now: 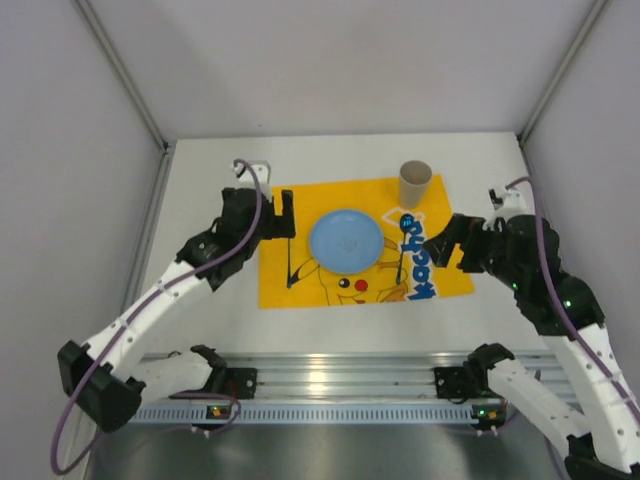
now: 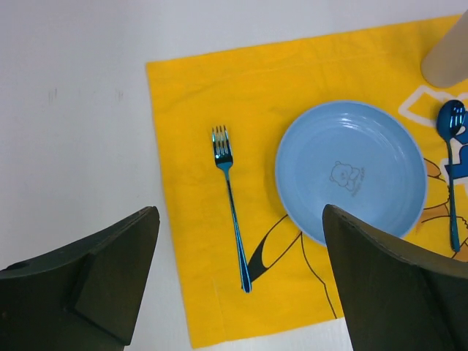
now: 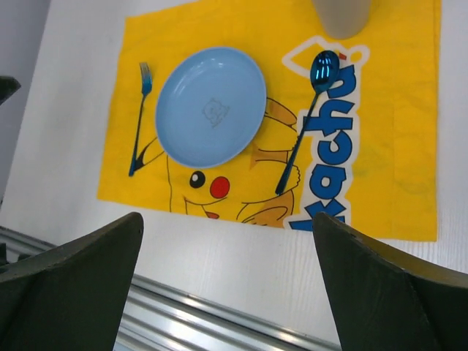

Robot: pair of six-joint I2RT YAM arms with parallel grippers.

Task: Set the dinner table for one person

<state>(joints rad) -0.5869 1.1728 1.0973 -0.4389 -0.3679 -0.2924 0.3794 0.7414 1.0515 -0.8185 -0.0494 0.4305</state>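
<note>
A yellow Pikachu-print mat (image 1: 300, 290) lies on the white dinner table (image 1: 210, 190). A light blue plate (image 1: 345, 240) sits at the mat's middle. A blue fork (image 1: 291, 258) lies left of the plate and a blue spoon (image 1: 403, 245) right of it. A beige cup (image 1: 415, 183) stands upright at the mat's far right corner. My left gripper (image 1: 284, 215) is open and empty, hovering above the fork (image 2: 232, 208). My right gripper (image 1: 448, 240) is open and empty, above the mat's right edge, right of the spoon (image 3: 306, 121).
A silver aluminium rail (image 1: 330, 375) runs along the table's near edge, with both arm bases on it. Grey panels (image 1: 60, 150) wall the left, right and back sides. The plate (image 2: 351, 172) and the cup (image 3: 341, 16) also show in the wrist views.
</note>
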